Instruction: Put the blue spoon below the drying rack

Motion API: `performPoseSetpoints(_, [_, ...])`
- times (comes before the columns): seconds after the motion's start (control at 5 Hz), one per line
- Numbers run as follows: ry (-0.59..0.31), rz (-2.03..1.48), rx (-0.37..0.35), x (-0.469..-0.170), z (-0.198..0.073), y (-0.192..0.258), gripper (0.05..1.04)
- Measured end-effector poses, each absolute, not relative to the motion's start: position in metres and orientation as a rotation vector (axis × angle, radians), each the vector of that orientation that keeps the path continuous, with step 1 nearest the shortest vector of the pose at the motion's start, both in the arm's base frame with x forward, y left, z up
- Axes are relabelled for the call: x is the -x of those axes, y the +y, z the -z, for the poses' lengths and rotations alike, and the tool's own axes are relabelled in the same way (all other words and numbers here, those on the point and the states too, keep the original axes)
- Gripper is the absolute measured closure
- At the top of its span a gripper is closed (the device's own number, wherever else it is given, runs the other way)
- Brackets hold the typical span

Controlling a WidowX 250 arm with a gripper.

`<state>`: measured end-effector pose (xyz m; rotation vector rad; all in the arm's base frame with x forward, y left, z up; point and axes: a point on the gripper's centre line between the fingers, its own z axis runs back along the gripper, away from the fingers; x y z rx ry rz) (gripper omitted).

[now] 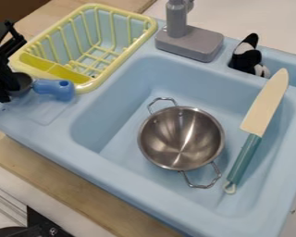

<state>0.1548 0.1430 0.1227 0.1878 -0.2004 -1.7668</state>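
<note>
Your blue spoon (54, 89) is showing beside the yellow drying rack's (87, 87) near corner.
Your gripper (4, 90) is partly covering its dark end; whether it's pinching, you can't tell. A steel pot (181, 139) is sitting in the sink (116, 104), a toy knife (265, 104) is slanting beside it, and a grey faucet (190, 42) is standing behind.

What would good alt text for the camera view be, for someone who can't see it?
Black tool at a blue spoon by a yellow rack, upper left on a blue toy sink. A metal pot sits in the sink, a knife slants to its right, and a gray faucet stands behind.
</note>
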Motion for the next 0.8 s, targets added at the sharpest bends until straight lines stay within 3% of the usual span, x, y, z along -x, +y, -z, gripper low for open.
performPoseSetpoints(0.2, [-0.241, 1.792, -0.197, -0.1651, -0.1208, 0.1539, 1.000])
performPoseSetpoints(0.8, [-0.219, 1.798, -0.178, -0.1577, -0.1235, 0.1598, 1.000])
